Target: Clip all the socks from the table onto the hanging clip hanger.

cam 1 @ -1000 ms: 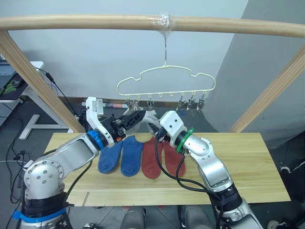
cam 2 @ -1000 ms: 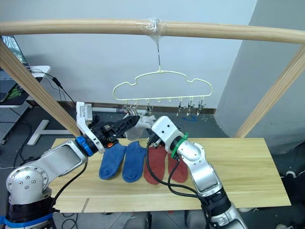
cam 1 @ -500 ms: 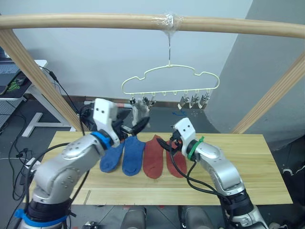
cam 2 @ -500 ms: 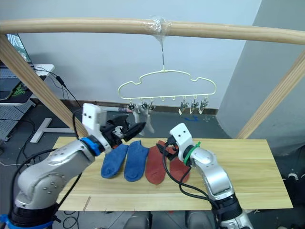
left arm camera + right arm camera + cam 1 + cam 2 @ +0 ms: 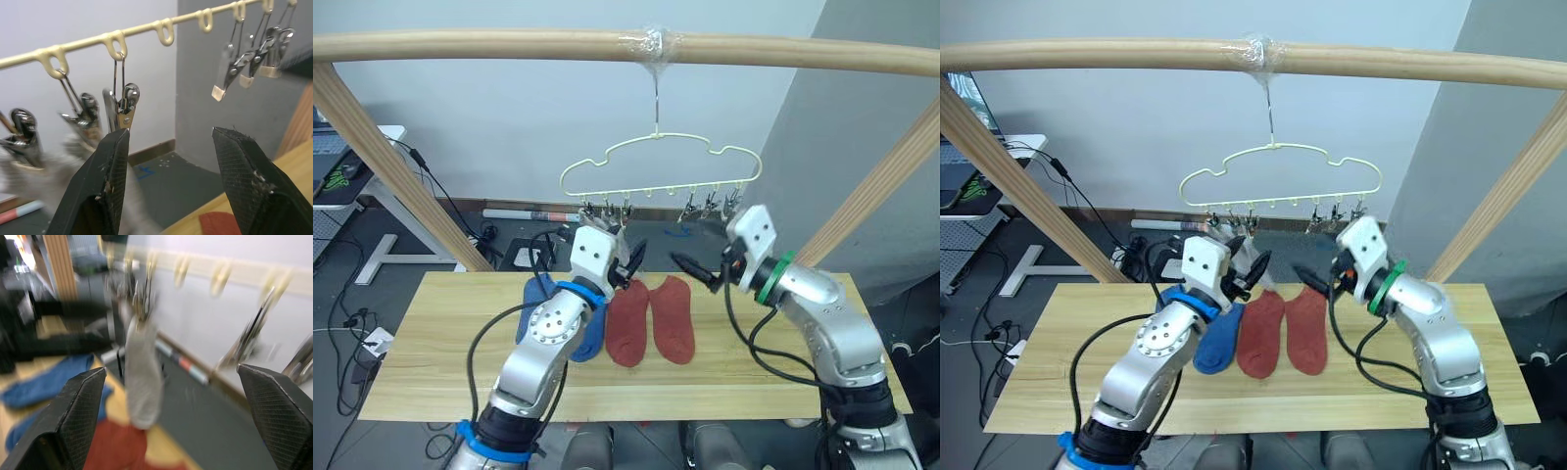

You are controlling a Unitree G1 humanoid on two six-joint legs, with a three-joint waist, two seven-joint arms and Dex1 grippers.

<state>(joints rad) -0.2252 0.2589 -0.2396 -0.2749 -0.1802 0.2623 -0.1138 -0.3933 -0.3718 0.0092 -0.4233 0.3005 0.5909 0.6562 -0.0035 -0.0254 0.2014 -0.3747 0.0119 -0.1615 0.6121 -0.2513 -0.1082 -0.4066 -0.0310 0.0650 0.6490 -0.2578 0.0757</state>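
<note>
A cream clip hanger (image 5: 656, 166) hangs from the top pole, with metal clips (image 5: 121, 105) along its lower bar. Two light grey socks dangle from clips at the hanger's left end. Two rust-red socks (image 5: 651, 318) lie side by side on the table (image 5: 431, 362). A blue sock (image 5: 590, 335) lies left of them, partly under my left arm. Just below the left clips, my left gripper (image 5: 631, 262) is open and empty. My right gripper (image 5: 690, 269) is open too, raised over the red socks and pointing towards the grey socks.
A round wooden pole (image 5: 509, 44) spans the top, and slanted posts (image 5: 382, 157) stand at both sides behind the table. Empty clips (image 5: 244, 58) hang at the hanger's right end. Cables and a desk leg (image 5: 382, 255) are on the floor to the left.
My left gripper has partly closed and moved right; the grey socks stay clipped to the hanger. My right gripper rose from the red socks towards the hanger's right side.
</note>
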